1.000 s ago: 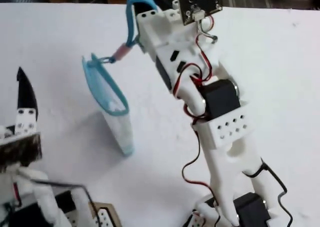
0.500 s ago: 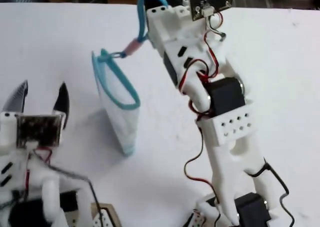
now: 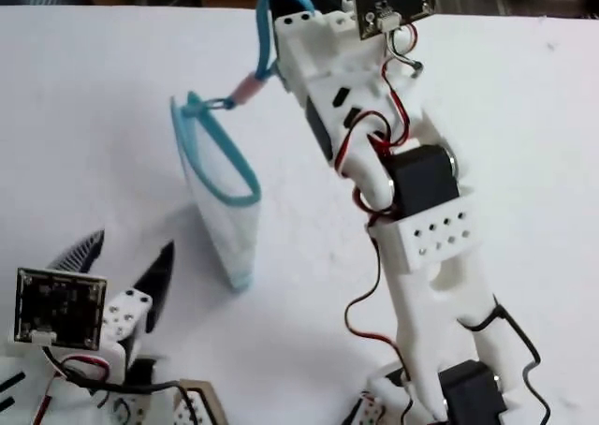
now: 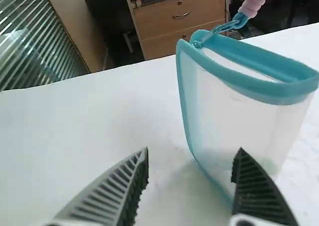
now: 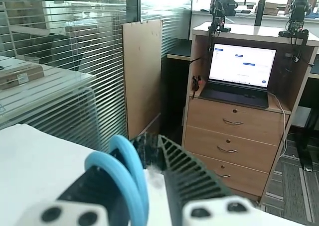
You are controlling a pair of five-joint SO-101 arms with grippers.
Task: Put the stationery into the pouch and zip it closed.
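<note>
A translucent pouch (image 3: pixel 225 221) with a teal zip rim stands upright on the white table (image 3: pixel 84 88), and its mouth gapes a little. A pink zip pull (image 3: pixel 247 88) joins it to a blue loop strap (image 3: pixel 270 13). My right gripper (image 3: pixel 284 24) is shut on that strap, above and behind the pouch. In the right wrist view the blue loop strap (image 5: pixel 124 173) sits between the ridged fingers (image 5: pixel 187 173). My left gripper (image 3: pixel 129 249) stands open near the front left, apart from the pouch. From the left wrist the pouch (image 4: pixel 239 101) is just beyond the open gripper (image 4: pixel 193 155).
The right arm's white body (image 3: pixel 421 238) and red wires cross the table's right half down to the front edge. A small wooden piece (image 3: pixel 201 402) lies at the front by the left arm's base. Bare tabletop lies left of the pouch.
My left gripper turned to face the pouch, then drew back toward the front edge. The right gripper carried the strap a little to the right, and the pouch shifted with it.
</note>
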